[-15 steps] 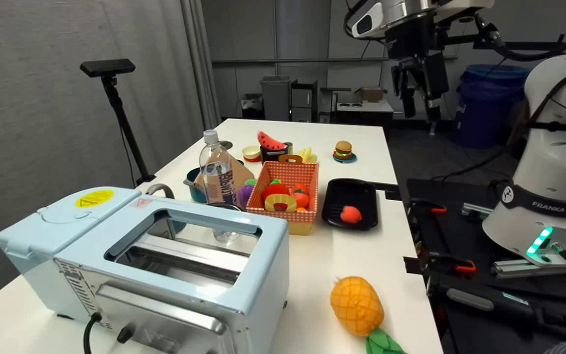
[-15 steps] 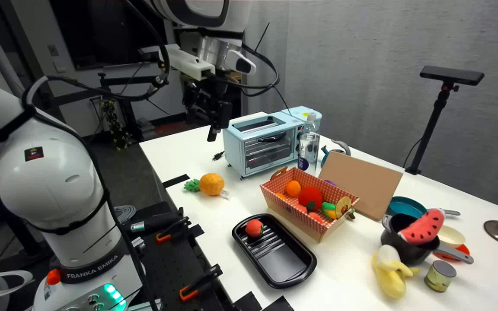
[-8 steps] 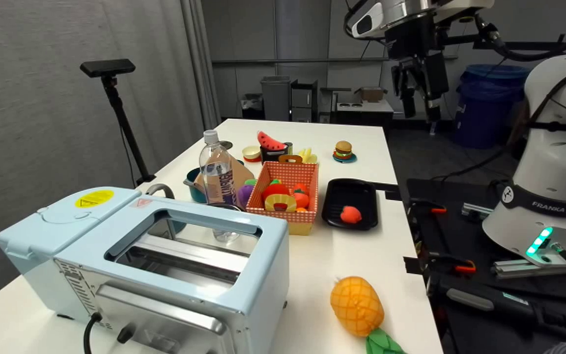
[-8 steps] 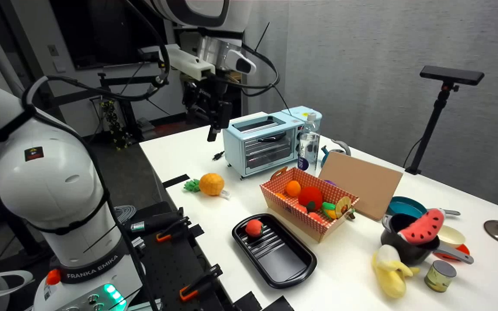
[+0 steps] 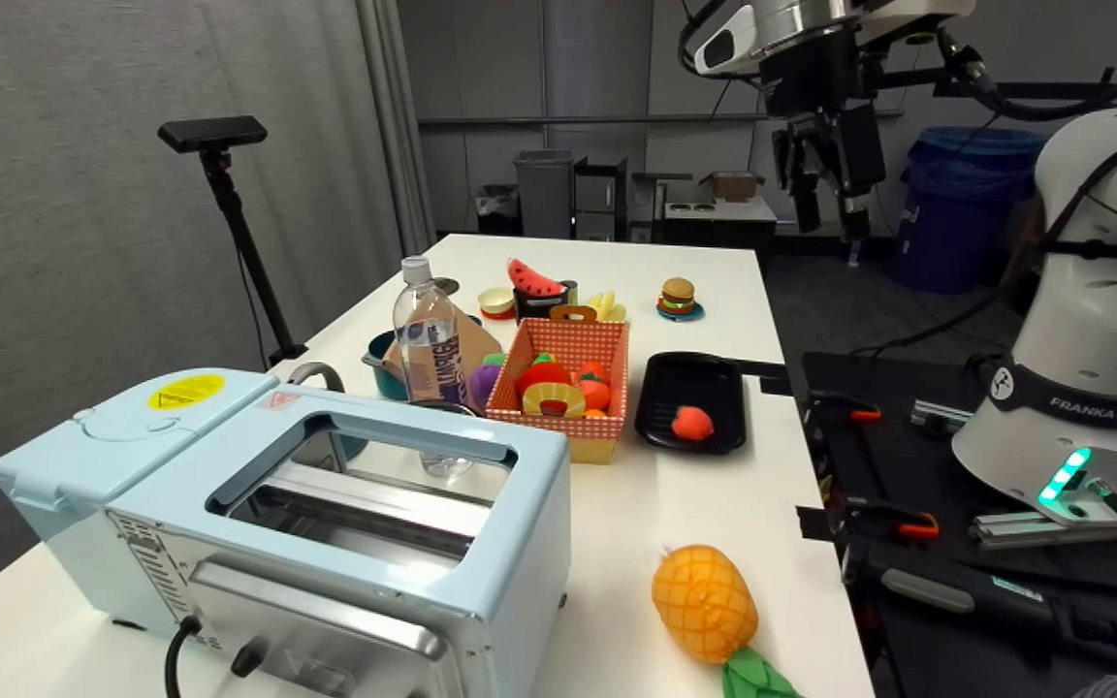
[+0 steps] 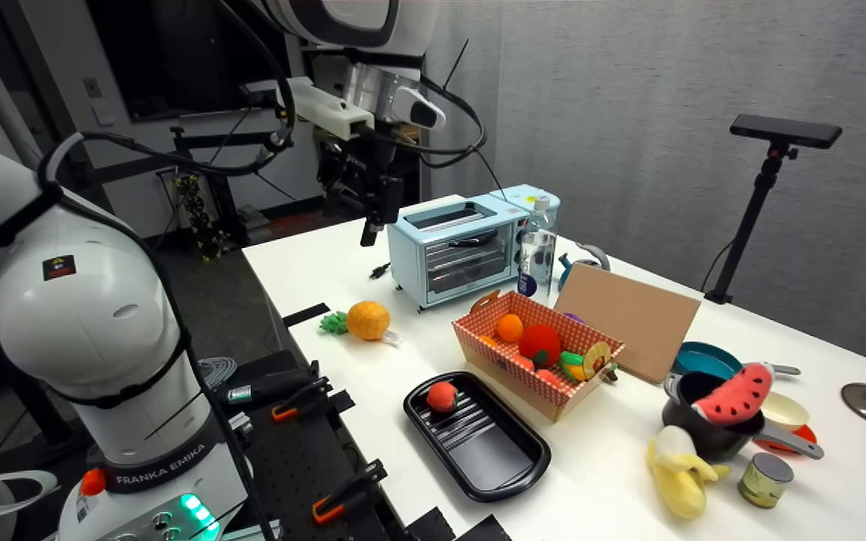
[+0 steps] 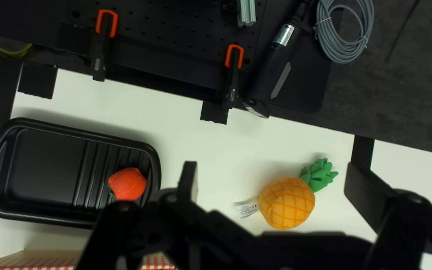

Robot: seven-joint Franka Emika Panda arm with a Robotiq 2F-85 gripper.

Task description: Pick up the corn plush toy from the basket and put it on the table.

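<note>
The gripper point(image 7: 272, 186), fingers point(image 7: 368, 198) wide, hangs high by the robot-side edge of the table point(image 6: 591, 481); the corn plush toy point(image 6: 573, 364) lies in the basket point(image 6: 504, 372), farther inward and toward the end edge away from the toaster oven point(image 6: 463, 259); its long axis is unclear.

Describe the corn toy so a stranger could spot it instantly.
On the white table, find the red-checked basket between the black tray and tan board. Inside, the corn toy lies between the big red fruit and a yellowish slice; unlike them, it's mostly green.
</note>
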